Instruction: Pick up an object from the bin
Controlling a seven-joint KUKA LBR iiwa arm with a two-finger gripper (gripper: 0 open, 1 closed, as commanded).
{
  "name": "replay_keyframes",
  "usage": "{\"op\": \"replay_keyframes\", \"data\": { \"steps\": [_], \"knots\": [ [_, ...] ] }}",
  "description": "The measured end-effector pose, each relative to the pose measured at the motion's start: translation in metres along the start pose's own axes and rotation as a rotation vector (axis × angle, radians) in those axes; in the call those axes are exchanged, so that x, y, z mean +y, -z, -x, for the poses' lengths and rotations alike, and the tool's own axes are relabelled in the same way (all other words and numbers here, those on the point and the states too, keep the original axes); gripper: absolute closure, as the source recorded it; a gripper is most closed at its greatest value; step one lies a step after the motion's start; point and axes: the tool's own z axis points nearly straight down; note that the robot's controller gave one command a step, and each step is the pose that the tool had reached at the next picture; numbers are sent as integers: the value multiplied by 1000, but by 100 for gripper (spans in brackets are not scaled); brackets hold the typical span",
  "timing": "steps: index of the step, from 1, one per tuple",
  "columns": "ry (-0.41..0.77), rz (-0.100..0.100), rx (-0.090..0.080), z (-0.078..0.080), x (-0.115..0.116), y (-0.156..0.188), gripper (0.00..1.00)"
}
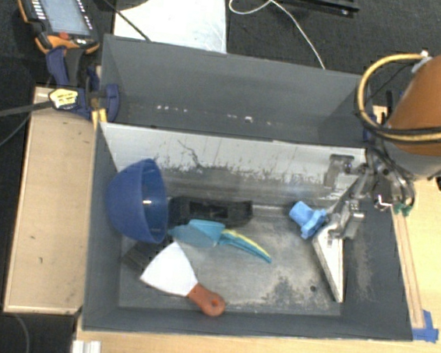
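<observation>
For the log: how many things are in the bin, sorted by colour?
Blue: 2, the bowl and a small piece by the gripper.
Black: 1, the block.
Light blue and yellow: 1, the tool.
White with brown handle: 1, the scraper.
Total: 5; a dark bit under the scraper is unclear.

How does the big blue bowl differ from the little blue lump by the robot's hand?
The bowl is dark blue, the lump pale blue. The bowl is much larger than the lump. The bowl lies tipped on its side at left; the lump sits at right, beside the hand. Both are blue.
</observation>
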Motion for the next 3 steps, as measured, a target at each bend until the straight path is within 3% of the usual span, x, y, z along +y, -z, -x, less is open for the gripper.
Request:
{"op": "replay_keyframes", "data": {
  "steps": [1,2,3],
  "knots": [
    [3,-1,-8,1,1,5,0],
    [-77,0,-8,-12,30,-98,0],
    [-365,1,-8,-25,32,-127,0]
  ]
}}
